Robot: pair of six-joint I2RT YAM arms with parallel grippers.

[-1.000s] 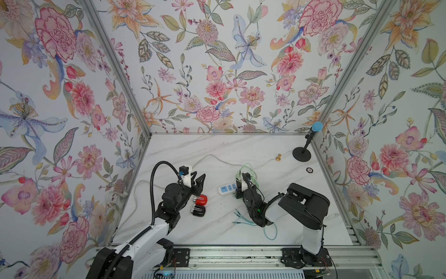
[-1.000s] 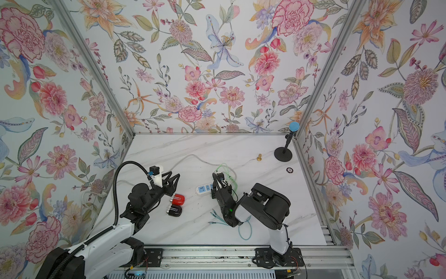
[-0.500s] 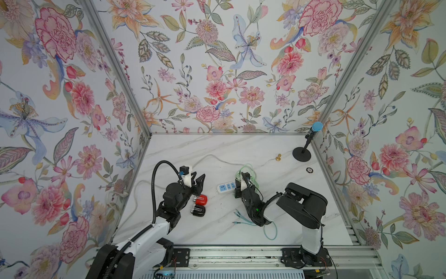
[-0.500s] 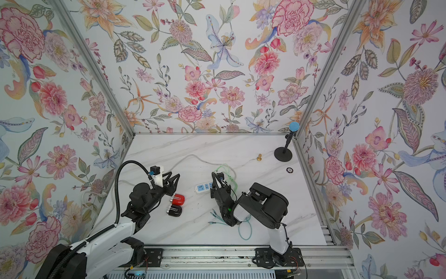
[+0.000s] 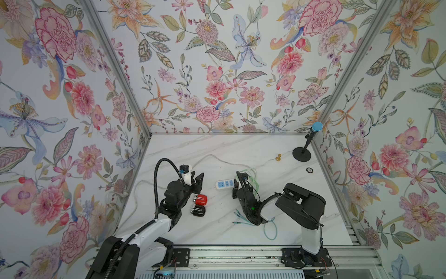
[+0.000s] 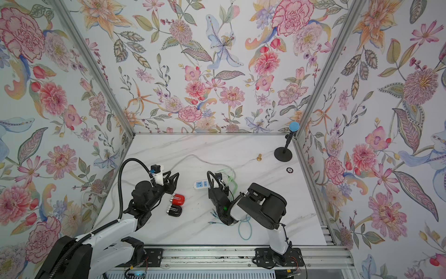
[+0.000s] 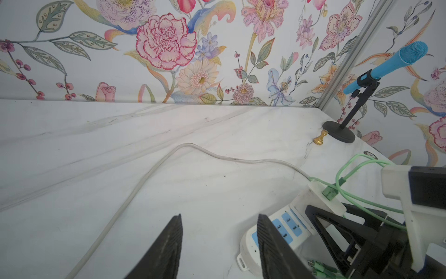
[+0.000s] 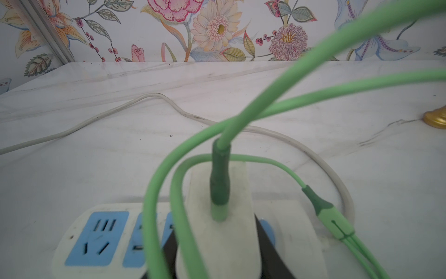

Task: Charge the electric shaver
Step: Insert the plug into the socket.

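Both top views show a red shaver (image 5: 200, 199) and a black shaver (image 5: 199, 210) lying side by side on the marble table (image 5: 217, 149), close to the left gripper (image 5: 198, 180); neither wrist view catches them. The left wrist view makes clear what the top views do not: the fingers (image 7: 169, 241) of this gripper stand apart, with only bare table between them. Both wrist views show the right gripper (image 8: 216, 239) clenched on a white adapter (image 8: 241, 229), with a green cable (image 8: 241, 116) in it, right over the power strip (image 8: 96, 236). Whether its pins sit in a socket cannot be told
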